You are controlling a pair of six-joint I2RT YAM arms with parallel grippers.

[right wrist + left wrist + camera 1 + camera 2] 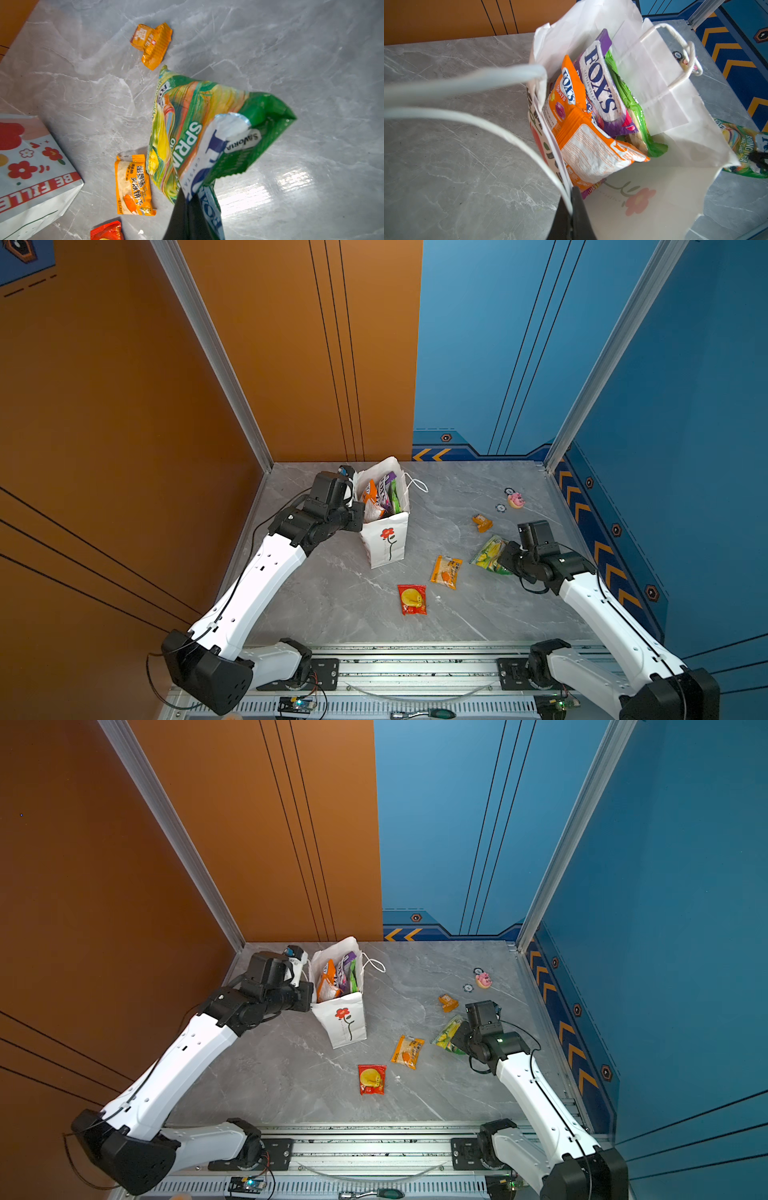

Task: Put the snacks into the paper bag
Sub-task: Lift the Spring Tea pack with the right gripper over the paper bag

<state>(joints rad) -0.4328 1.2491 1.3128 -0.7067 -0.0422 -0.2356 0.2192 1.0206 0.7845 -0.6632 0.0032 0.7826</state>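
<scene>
Snacks [374,499]: at least four are in the paper bag [386,545] and four are out. Clock is read in a top view: 12 = far wall, 6 = my base rail, centre = middle of the table [332,605].

The bag stands upright at 10 o'clock, near centre. Left wrist view shows an orange Fox's packet [568,91], a purple Fox's packet [600,83] and a green packet [631,104] on end, inside it, below the rim. An orange-white packet [591,158] leans in front of them.

My left gripper [571,209] has its jaws closed on the bag at the near cord handle, on the 9 o'clock side of the mouth. I judge that this steadies the bag and holds the mouth open.

My right gripper [188,209] is at 3 o'clock, jaws clamped on one corner of the green-yellow packet [187,116]. The rest of it hangs away from the jaws. I can't tell if its far end is clear of the table.

Loose on the table:
- orange biscuit packet [446,571] at 4 o'clock
- red packet [412,599] at 6 o'clock
- small orange packet [482,522] at 2 o'clock
- pink toy [516,500] farther out at 2 o'clock; not a snack, so I leave it

Step in hand: moving the green-yellow packet. The grasp is made; the carry is not done.

Next move, my read:
- Lift until the hanging end clears the rim height.
- Travel toward 10 o'clock and come in from above the mouth.
- Feed it in tail-first. The mouth is crowded, and the free gap looks to be on the 3 o'clock side, beside the green packet.
- A corner grip lets the packet swing, so get low before release.
- Avoid the free cord handle [417,485].
</scene>
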